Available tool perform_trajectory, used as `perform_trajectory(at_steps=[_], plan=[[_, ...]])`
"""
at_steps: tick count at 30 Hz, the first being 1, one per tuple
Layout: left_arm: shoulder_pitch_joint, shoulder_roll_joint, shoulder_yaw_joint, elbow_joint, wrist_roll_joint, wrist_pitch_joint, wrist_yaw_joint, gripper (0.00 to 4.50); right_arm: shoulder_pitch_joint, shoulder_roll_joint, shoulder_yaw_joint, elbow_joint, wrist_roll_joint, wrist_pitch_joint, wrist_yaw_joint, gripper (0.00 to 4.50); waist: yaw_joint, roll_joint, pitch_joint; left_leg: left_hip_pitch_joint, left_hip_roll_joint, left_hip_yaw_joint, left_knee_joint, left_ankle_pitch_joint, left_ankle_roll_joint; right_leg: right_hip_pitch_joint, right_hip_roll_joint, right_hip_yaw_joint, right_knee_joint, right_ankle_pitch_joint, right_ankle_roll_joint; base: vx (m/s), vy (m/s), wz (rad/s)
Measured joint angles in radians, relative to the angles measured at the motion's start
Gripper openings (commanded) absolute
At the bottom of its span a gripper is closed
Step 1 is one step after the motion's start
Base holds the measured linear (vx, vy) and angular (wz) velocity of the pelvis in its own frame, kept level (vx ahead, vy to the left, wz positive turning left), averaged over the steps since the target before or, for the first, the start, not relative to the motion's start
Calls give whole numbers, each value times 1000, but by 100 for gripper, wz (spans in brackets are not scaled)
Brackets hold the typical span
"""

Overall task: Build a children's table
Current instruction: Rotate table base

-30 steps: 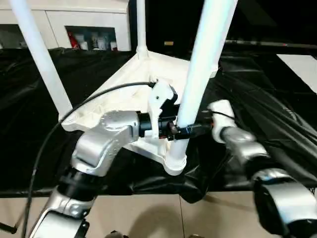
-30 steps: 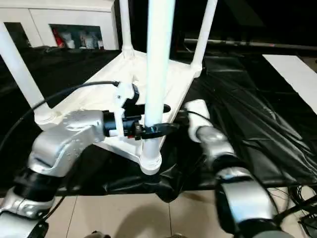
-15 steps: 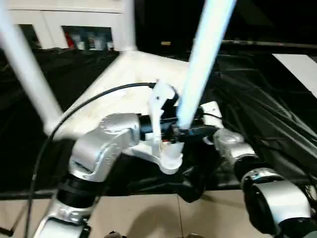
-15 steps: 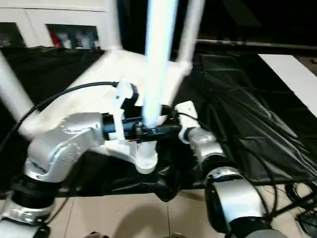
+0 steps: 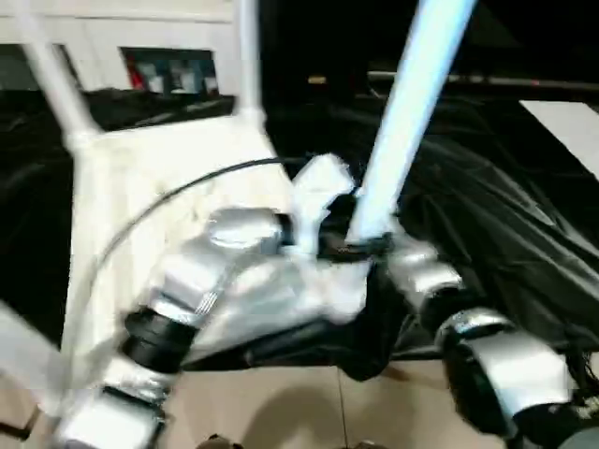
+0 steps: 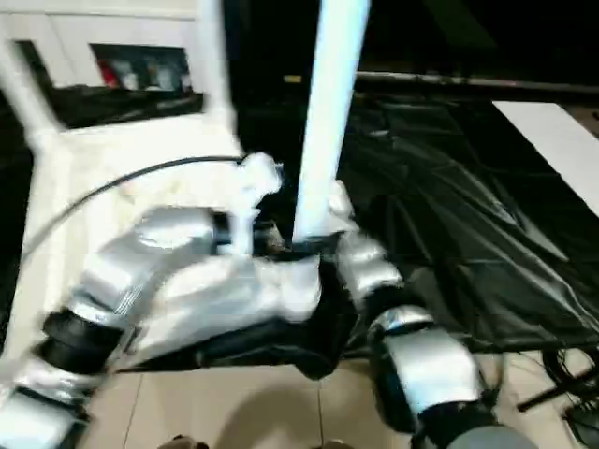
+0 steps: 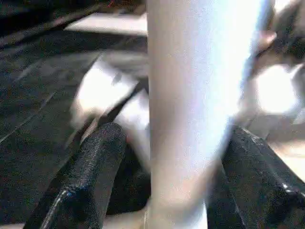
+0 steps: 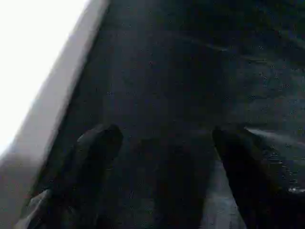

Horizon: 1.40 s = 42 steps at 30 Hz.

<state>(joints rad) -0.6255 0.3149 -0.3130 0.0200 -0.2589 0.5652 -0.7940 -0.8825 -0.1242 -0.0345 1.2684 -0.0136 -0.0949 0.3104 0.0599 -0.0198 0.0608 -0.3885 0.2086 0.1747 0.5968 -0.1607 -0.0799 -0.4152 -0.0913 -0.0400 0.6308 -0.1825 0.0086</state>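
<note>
Head views: the left arm (image 5: 201, 281) reaches forward and inward from the lower left, forearm bent across the middle of the scene, its wrist level with the near leg (image 5: 402, 122) of the upturned children's table. The left gripper (image 7: 167, 191) straddles this leg; in the left wrist view the two black fingers (image 7: 88, 176) stand on either side of the white tube, widely spread and close against it, though true contact cannot be confirmed through the blur. The right arm (image 5: 487, 365) comes in from the lower right, its forearm angled toward the same leg near its base. The right gripper (image 8: 162, 162) has its fingers (image 8: 95, 148) well apart with nothing between them, above black cloth (image 8: 190, 71), a white edge beside them.

The white tabletop (image 5: 140, 187) lies underside up on the cloth, at left of centre, with further legs (image 5: 246, 56) rising from its far corners and cut off at the top edge. The near corner socket shows, blurred, between the arms. A white cabinet (image 5: 140, 47) stands behind.
</note>
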Motion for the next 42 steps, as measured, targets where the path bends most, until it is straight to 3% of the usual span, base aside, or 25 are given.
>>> perform_trajectory(at_steps=[4, 8, 11, 15, 21, 23, 28, 34, 42], plan=[[2, 26, 9, 3, 2, 13, -18, 348, 0, -10, -7, -1, 5, -7, -2, 359, 2, 0, 0, 0, 0, 0, 0, 0, 0, 0, 0, 0, 0, 0, 0, 0, 0, 0], [31, 101, -15, -55, -32, 128, -94, 348, 9, -37, -9, -29, 10, -7, 34, 359, 2, 0, 0, -1, 0, 0, 0, 0, 0, -1, 0, 0, 0, 0, 0, 0, 0, 0], [66, 128, -54, -92, -40, 208, -108, 348, 26, -93, -1, -63, 4, -3, 92, 359, 6, 0, 0, -1, 0, 1, 0, 0, 0, -1, 0, 0, -1, 0, 0, 0, 0, 0], [87, 122, -123, -93, -10, 249, -87, 313, 78, -162, 29, -143, -12, 13, 171, 359, 11, 0, 0, -1, 0, 1, 1, 0, 0, 0, 0, 0, 0, 0, 0, 0, 0, 0], [78, 120, -185, -22, 85, 259, -33, 267, 236, -275, 76, -367, -26, 89, 352, 359, 12, 3, 0, 1, -1, 0, 1, 0, 0, 2, 0, 0, 0, 0, 0, 0, 0, 0], [75, 126, -198, 7, 108, 259, -21, 245, 276, -291, 86, -437, -20, 117, 408, 359, 5, 4, 0, 1, -1, 0, 1, 0, 0, 2, 0, 0, 0, 1, 1, 0, 0, 0], [51, 123, -223, 75, 156, 239, 1, 209, 446, -400, 125, -784, 80, 226, 627, 359, 2, 13, -1, 1, -1, -1, 1, 0, 0, 2, 0, 0, -2, 0, 1, 0, 0, 0], [45, 104, -224, 107, 164, 222, 1, 150, 507, -455, 123, -1016, 139, 337, 712, 359, -1, 14, -1, 2, -1, -2, 0, 0, 0, 4, 1, -1, -2, -1, 3, 0, 0, 0], [45, 117, -231, 157, 177, 85, -45, 74, 540, -469, 123, -1130, 173, 423, 717, 359, -1, 14, -1, 1, -1, -4, 0, 0, 0, 2, 1, -1, -2, -2, 7, 0, 0, 0]])
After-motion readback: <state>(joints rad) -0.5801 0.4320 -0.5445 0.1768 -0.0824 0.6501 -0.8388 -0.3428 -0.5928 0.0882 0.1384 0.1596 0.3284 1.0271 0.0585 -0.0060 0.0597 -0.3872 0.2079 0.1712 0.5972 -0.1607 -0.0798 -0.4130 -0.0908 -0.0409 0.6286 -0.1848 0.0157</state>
